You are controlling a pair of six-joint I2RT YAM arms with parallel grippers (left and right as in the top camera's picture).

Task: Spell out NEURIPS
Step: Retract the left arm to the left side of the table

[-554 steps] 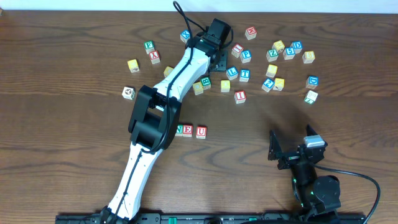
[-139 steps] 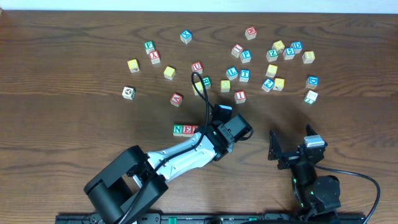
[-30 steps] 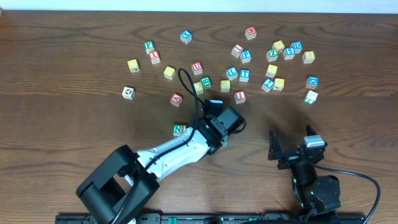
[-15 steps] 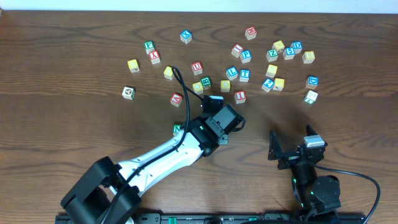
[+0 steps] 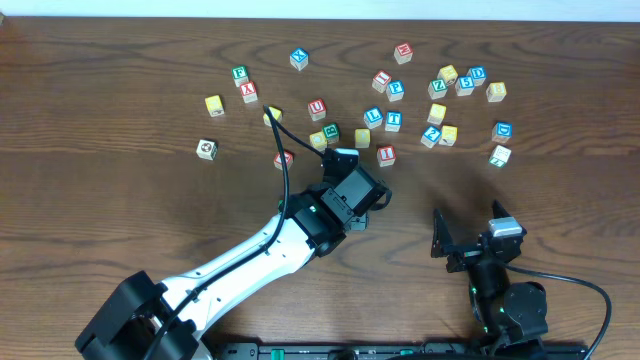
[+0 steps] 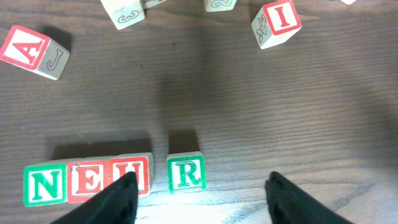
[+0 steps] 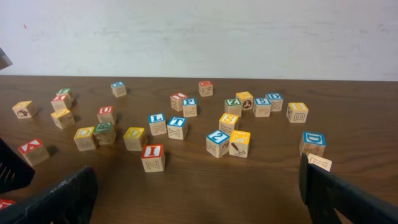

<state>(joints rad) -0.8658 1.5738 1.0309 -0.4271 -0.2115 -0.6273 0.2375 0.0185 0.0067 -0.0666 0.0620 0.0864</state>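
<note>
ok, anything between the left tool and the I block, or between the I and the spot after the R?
Nothing visible. Bare table runs from the left tool to the I block, and the spot just past the R block is free too.

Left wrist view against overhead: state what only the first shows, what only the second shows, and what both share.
Only the left wrist view: cubes N, E and U in a row, with R after U across a small gap. The left gripper is open, its fingers either side of R, not touching it. Overhead, the left arm covers that row.
Only overhead: the right gripper, open and empty at lower right, and far-right cubes such as the blue D.
Both: the red I cube and the red A cube.
</note>
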